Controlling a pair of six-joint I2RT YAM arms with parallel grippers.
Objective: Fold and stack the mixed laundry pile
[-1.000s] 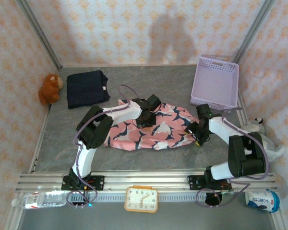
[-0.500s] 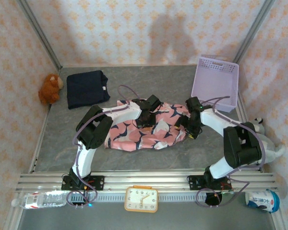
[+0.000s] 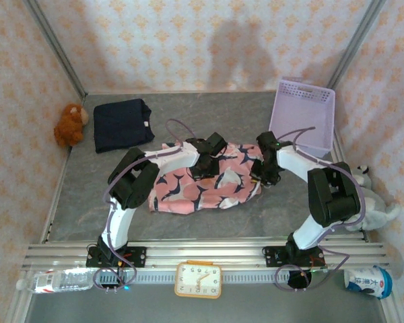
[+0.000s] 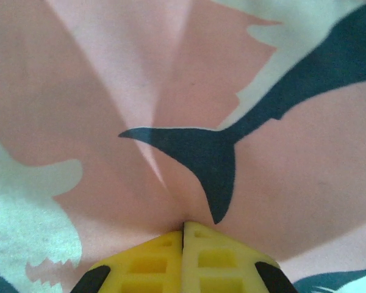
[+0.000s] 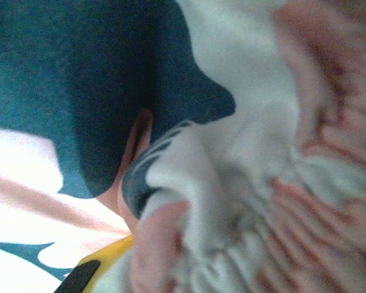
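The pink garment (image 3: pixel 188 190) with navy-and-white print lies spread at the table's middle, its right end lifted and doubled leftward. My left gripper (image 3: pixel 202 169) is down on its middle; in the left wrist view its yellow fingers (image 4: pixel 213 256) meet, pinching a pucker of pink cloth (image 4: pixel 110 91). My right gripper (image 3: pixel 263 175) holds the garment's right edge; in the right wrist view bunched cloth (image 5: pixel 232 201) drapes over one yellow finger (image 5: pixel 102 257). The dark navy garment (image 3: pixel 121 124) lies folded at the back left, apart from both grippers.
A lavender basket (image 3: pixel 306 87) stands at the back right. A brown plush toy (image 3: pixel 71 124) sits by the left wall and a grey one (image 3: pixel 361 176) by the right wall. A clock (image 3: pixel 198 279), a bottle (image 3: pixel 54 280) and a can (image 3: pixel 370 281) lie beyond the front rail.
My right gripper has moved left and slightly back, dragging the pink garment's right end over itself, so the garment looks shorter. The left gripper has stayed in place.
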